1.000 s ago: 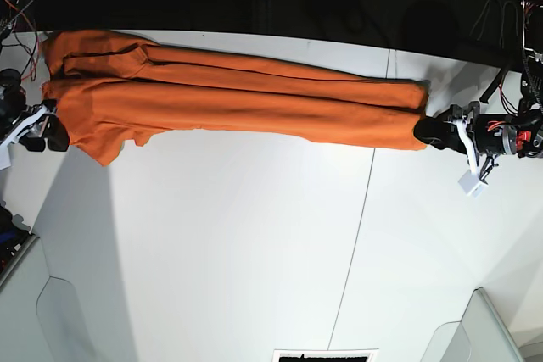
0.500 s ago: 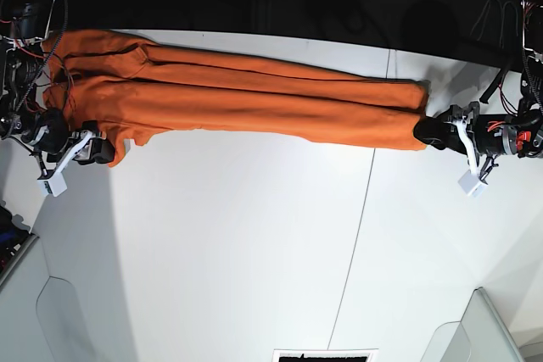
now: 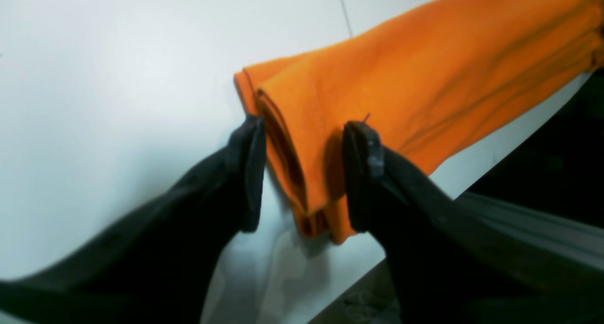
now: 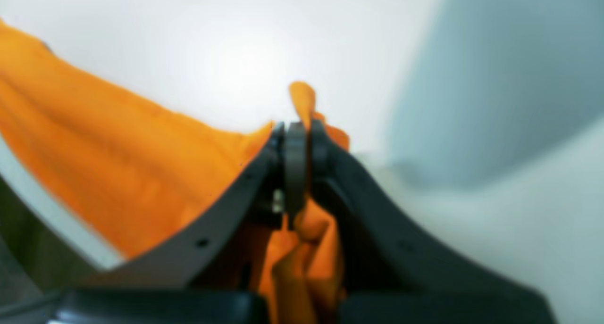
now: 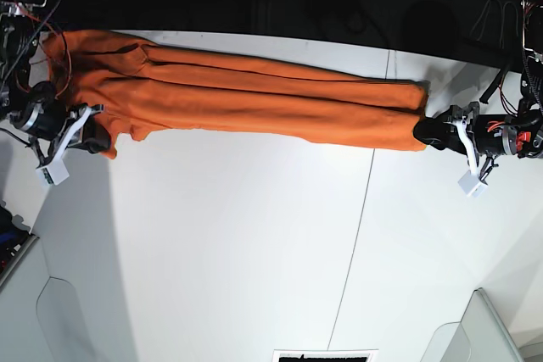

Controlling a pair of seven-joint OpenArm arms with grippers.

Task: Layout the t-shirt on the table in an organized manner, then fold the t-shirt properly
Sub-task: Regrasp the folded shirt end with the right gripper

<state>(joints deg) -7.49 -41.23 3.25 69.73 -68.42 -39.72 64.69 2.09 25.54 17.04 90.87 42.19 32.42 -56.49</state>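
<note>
Swinging in from the table edge, the right gripper [image 5: 92, 137] has pinched the t-shirt's [image 5: 254, 99] sleeve corner; the left gripper [image 3: 302, 173] straddles the hem, fingers spread. With the shirt stretched along the table's [image 5: 254, 243] far edge, a one-sided pull could drag it crooked

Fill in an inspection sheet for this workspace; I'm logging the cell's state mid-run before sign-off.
Surface: white table, thin dark seam, mostly bare in front of the shirt.
Job's things: orange t-shirt stretched into a long narrow band along the far edge, folded lengthwise, wrinkled.
Clutter: a black-and-white printed marker at the table's near edge.
Grippers: right pincer shut on a bunched corner of the t-shirt; left pincer straddling the opposite end, pads against the cloth, jaws apart.
Cables: red and black wires hang beside the right arm; more wiring by the left arm.
Surroundings: dark background beyond the far edge; grey bins at the near corners.
</note>
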